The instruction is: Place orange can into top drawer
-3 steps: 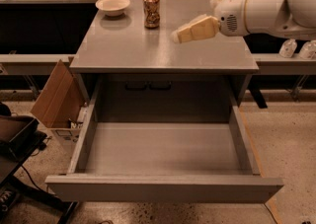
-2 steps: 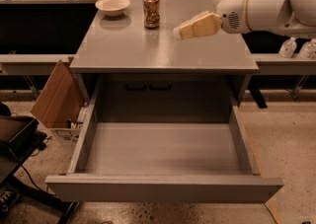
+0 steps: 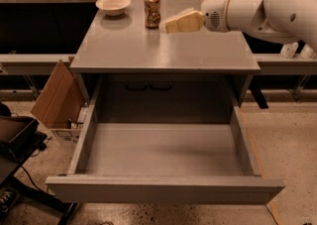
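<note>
cream wedge-shaped gripper [image 3: 169, 25], opening cannot be told, hovering just right of mottled orange-brown metal can [image 3: 152, 9]; risking toppling it by clipping its side.

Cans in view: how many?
1. The orange can stands upright at the back of the cabinet top, between the bowl and the pincer, which hovers close beside it. The open top drawer holds none.

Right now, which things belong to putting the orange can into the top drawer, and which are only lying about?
For the job:
orange can, on the cabinet top
top drawer, pulled open
gripper, just right of the can

Lying about:
cream bowl, left of the can
cardboard box, lower left
</note>
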You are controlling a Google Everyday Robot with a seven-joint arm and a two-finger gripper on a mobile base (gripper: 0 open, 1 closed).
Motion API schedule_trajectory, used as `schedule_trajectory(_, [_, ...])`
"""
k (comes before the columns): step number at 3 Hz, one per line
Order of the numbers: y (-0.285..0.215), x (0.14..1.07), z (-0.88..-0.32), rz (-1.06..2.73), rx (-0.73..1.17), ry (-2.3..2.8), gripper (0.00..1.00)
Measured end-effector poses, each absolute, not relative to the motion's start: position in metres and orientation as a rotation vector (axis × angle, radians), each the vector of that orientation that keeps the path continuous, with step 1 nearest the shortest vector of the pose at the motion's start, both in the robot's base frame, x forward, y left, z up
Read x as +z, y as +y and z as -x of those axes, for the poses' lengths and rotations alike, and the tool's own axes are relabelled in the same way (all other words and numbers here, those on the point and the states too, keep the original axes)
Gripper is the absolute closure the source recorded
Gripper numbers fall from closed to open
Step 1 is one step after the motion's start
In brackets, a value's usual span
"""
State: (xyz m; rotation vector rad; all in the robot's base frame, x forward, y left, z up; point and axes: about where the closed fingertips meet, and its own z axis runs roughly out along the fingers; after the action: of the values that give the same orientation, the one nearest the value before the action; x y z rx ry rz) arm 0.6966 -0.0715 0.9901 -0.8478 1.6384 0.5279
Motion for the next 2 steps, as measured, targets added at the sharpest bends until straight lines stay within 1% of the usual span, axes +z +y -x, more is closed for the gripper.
schedule_trajectory(1, [-0.052, 0.972, -0.744, 0.737, 0.579, 1.57, 0.0])
schedule_trajectory(2, [-0.037, 0.962, -0.788, 0.615, 0.578, 1.502, 0.0])
